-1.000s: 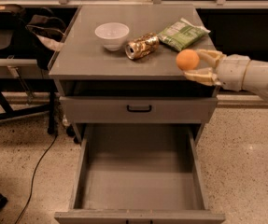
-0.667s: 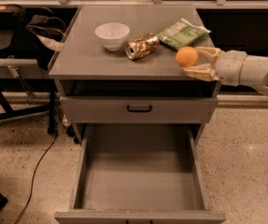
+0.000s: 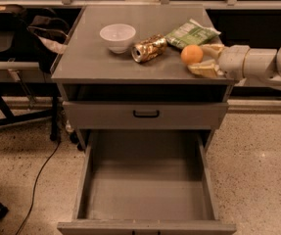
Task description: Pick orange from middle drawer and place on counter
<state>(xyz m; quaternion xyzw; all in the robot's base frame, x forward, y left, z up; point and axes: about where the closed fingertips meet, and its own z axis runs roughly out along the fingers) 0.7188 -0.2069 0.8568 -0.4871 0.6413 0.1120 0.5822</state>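
Note:
The orange [image 3: 191, 54] sits between the fingers of my gripper [image 3: 197, 58], which reaches in from the right over the right front part of the counter [image 3: 88, 58]. The gripper is shut on the orange, low over the countertop; I cannot tell whether the fruit touches the surface. The middle drawer [image 3: 145, 195] is pulled fully open below, and its grey floor is bare.
On the counter stand a white bowl [image 3: 117, 35], a gold can [image 3: 149, 48] on its side and a green snack bag [image 3: 191, 33]. The upper drawer front with a black handle [image 3: 146, 114] is closed. A chair [image 3: 12, 38] and a floor cable [image 3: 42, 175] are to the left.
My gripper has carried the orange a little to the left and further back over the counter. Nothing else has moved.

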